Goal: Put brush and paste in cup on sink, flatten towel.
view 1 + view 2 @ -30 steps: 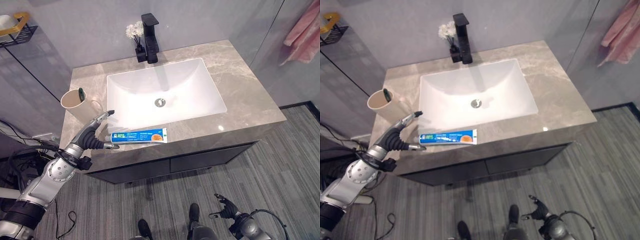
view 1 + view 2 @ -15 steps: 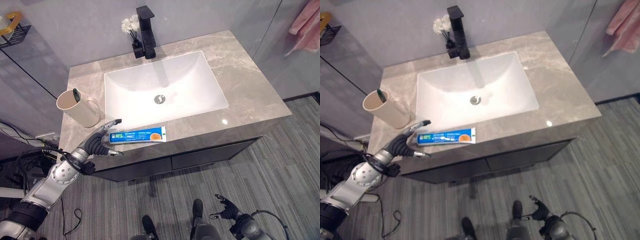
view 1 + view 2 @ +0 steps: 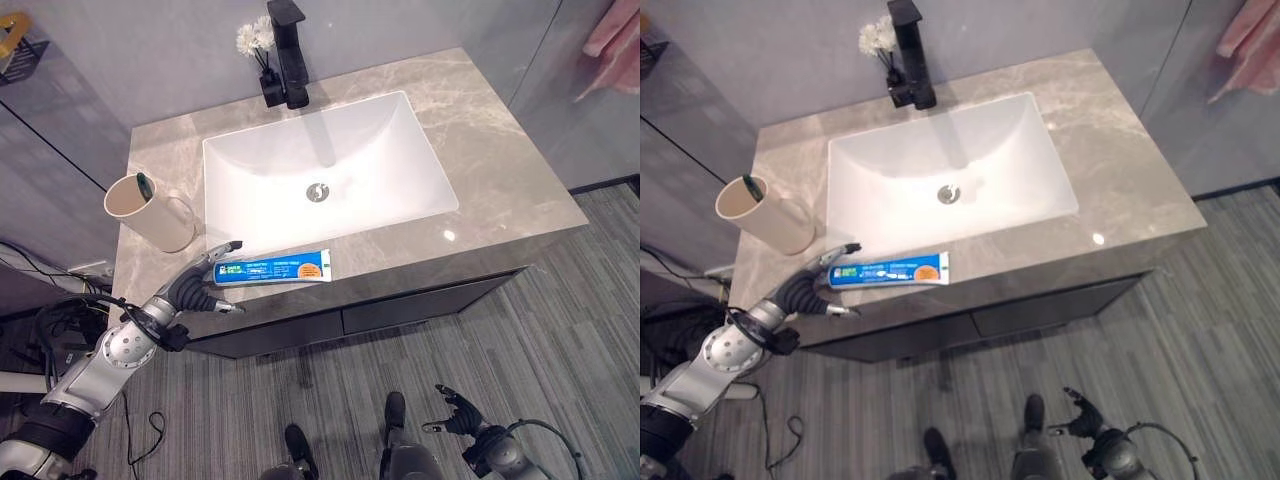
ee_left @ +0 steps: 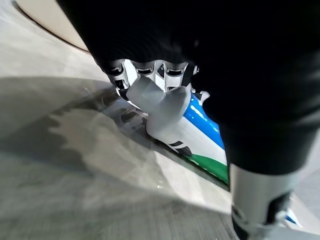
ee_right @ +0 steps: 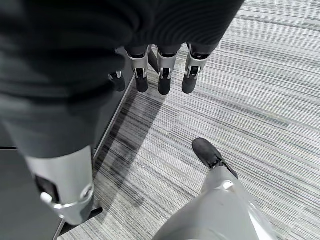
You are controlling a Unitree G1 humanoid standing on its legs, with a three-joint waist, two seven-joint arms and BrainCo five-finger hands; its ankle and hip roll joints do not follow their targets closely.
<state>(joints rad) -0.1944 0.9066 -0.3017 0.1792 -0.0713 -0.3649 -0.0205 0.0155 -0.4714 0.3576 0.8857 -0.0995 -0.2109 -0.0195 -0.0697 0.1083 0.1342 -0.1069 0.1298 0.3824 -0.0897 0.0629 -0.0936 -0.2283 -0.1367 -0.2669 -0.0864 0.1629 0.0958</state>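
Toothpaste, a blue and white tube [image 3: 273, 270] with a green band near one end and an orange mark near the other, lies flat along the front edge of a grey marbled stone counter [image 3: 505, 175], just in front of the white rectangular basin [image 3: 325, 170]. The robot's left hand [image 3: 192, 287] rests at the tube's left end, fingers [image 3: 222, 249] spread open above it and thumb below, bracketing the tip without closing on it; the left wrist view shows the thumb [image 4: 159, 107] over the tube's end. A beige cup [image 3: 150, 211] stands well to the left on the counter, apart from the tube, with a dark green toothbrush [image 3: 144, 182] poking from its rim. At the back of the basin stands a black faucet [image 3: 290, 53], with a small black vase of white flowers [image 3: 254, 50] just beside it. A pink towel [image 3: 612, 28] hangs at the upper right. The right hand [image 3: 459, 410] hangs low above the grey striped floor [image 5: 260, 100], fingers [image 5: 165, 75] loosely extended, holding nothing.
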